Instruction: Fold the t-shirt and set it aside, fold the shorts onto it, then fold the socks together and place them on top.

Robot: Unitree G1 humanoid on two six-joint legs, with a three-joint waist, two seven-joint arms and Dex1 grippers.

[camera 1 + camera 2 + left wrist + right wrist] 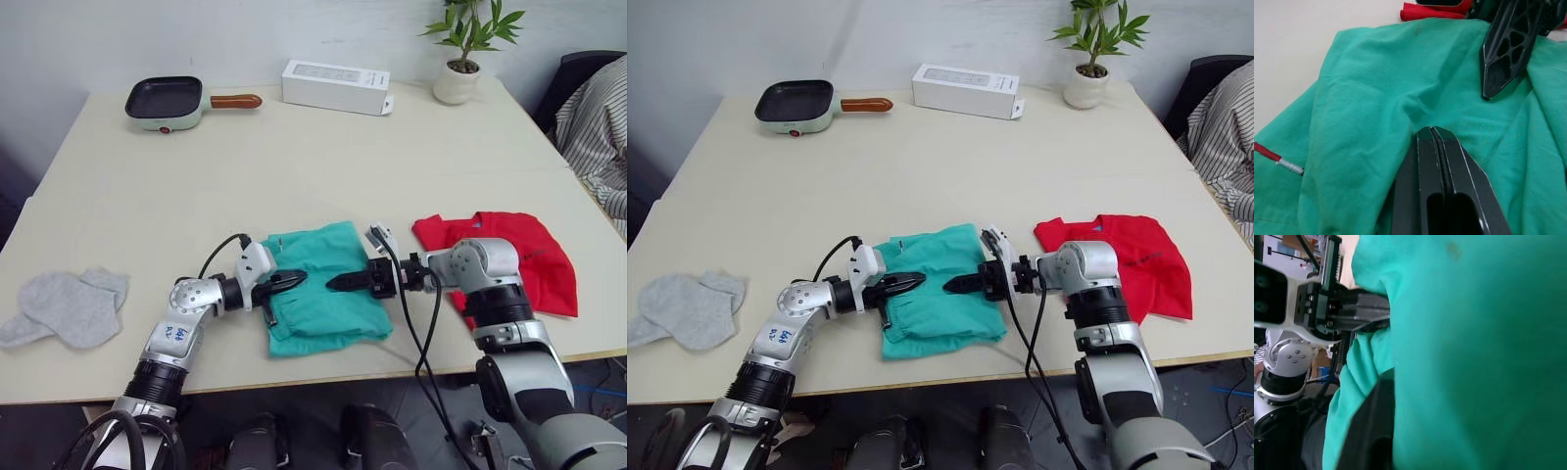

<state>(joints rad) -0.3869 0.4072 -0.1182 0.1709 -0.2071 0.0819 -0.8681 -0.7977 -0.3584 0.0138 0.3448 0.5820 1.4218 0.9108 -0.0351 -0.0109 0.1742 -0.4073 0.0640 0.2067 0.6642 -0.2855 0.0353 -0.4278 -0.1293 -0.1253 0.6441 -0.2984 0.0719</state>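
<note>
While t-shirt (519, 257) lies folded at right, both hands, left hand (290, 281) clenched, right hand (343, 282) state unclear, work shorts (323, 308) mid-tabletop (294, 157); socks (67, 305) untouched, far left.

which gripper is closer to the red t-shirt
Right. The right gripper is over the shorts, its arm beside the t-shirt; the left gripper sits further off, over the shorts' other side.

**Colours on the counter**

Teal shorts (323, 289), bright red t-shirt (534, 259), light grey socks (67, 306) on a cream counter (294, 166). Black-fingered hands, left (294, 280) and right (338, 282). Mint pan (165, 101), brown handle; white box (335, 86).
</note>
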